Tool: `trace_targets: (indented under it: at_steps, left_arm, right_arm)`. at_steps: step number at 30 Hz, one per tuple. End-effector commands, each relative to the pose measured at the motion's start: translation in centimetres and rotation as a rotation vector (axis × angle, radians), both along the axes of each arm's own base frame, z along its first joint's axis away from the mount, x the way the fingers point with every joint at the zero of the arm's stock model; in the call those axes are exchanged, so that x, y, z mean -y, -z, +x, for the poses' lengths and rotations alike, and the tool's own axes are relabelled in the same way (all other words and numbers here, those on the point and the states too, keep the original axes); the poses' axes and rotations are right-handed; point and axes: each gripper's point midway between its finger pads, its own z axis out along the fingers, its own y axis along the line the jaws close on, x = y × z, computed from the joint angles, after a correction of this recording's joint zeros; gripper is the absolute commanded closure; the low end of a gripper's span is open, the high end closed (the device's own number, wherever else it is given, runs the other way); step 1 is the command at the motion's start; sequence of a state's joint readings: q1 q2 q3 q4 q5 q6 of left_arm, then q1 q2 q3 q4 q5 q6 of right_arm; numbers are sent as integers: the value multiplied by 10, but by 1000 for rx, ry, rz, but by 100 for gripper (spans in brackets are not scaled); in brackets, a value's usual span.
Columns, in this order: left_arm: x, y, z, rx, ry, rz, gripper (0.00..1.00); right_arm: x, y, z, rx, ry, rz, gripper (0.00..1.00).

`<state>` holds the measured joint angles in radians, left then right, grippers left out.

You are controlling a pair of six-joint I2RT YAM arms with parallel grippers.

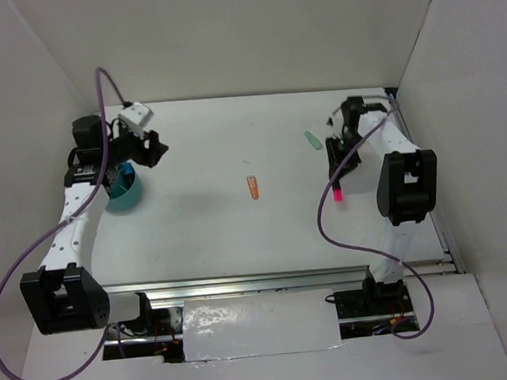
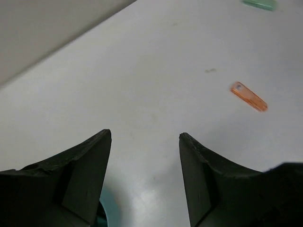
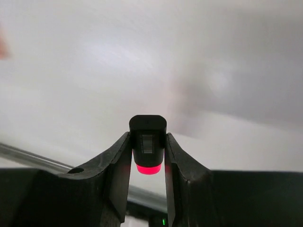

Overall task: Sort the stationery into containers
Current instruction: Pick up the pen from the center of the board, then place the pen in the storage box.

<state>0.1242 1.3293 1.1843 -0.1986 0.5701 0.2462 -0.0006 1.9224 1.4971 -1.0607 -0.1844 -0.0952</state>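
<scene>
Right of the overhead view: gripping a pink marker (image 1: 337, 196) in the right claw (image 1: 337, 172), with the pink end hanging below the fingers. That end is not touching the table (image 1: 240, 243). In the right wrist view, pinching the marker's dark barrel narrowly, both fingers pressing flat against its sides and a pink glow showing at the lower end.

Upper left of the overhead view: holding the left claw (image 1: 153, 150) wide apart, gripping nothing, with bare table showing between the fingers in the left wrist view. Hovering just beside a teal tub (image 1: 125, 197), which is sitting near the table's left edge, partly hidden by the arm. Noting something blue inside the tub, too small to identify.

Centre of the overhead view: recording an orange marker (image 1: 252, 187) lying loose on the table, well apart from both claws. Upper right of centre: recording a small green piece (image 1: 313, 140) lying near the right claw, not touching it.
</scene>
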Motion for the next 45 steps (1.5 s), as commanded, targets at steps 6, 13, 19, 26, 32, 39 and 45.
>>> trace_targets:
  at_steps: [6, 13, 19, 26, 32, 39, 45]
  left_arm:
    - [180, -18, -85, 602, 868, 467, 26]
    - [242, 39, -144, 858, 1243, 698, 27]
    - [261, 63, -153, 975, 1400, 796, 28]
    - [271, 95, -152, 903, 1523, 884, 33]
    - [275, 104, -153, 891, 1563, 940, 45]
    - [277, 115, -157, 811, 1584, 1011, 50]
    - [284, 122, -156, 734, 1551, 1055, 55]
  right_arm:
    - [-174, -108, 34, 145, -347, 377, 100]
    - [-249, -112, -6, 59, -492, 513, 100]
    - [-278, -102, -43, -39, -549, 537, 100]
    - [-285, -103, -56, -72, -563, 556, 100]
    - [-284, -99, -59, -87, -549, 546, 100]
    - [-284, -93, -56, -108, -504, 527, 100]
    - [-282, -92, -54, -111, -473, 518, 100]
